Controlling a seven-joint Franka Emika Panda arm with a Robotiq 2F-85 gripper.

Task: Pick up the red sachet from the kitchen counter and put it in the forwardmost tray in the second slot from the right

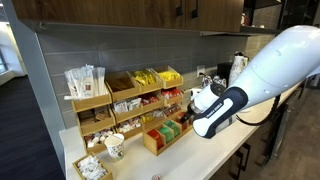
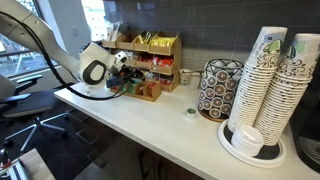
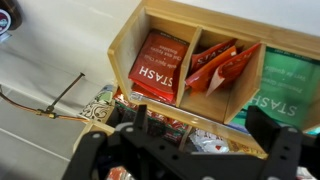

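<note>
The forwardmost tray (image 3: 205, 45) is a low wooden box with slots, also seen in both exterior views (image 1: 165, 138) (image 2: 148, 92) on the white kitchen counter (image 2: 150, 125). In the wrist view a flat red sachet (image 3: 158, 65) marked STASH lies in the left slot. Orange-red packets (image 3: 222, 68) stand in the middle slot and green ones (image 3: 290, 85) on the right. My gripper (image 3: 205, 125) hovers just above the tray's near wall, fingers spread wide with nothing between them. It also shows in both exterior views (image 1: 200, 100) (image 2: 122, 72).
A taller tiered wooden rack (image 1: 125, 95) of packets stands right behind the tray. A paper cup (image 1: 115, 147) and a small basket (image 1: 92, 168) sit beside it. Stacked paper cups (image 2: 270, 80) and a patterned holder (image 2: 217, 88) stand further along the counter.
</note>
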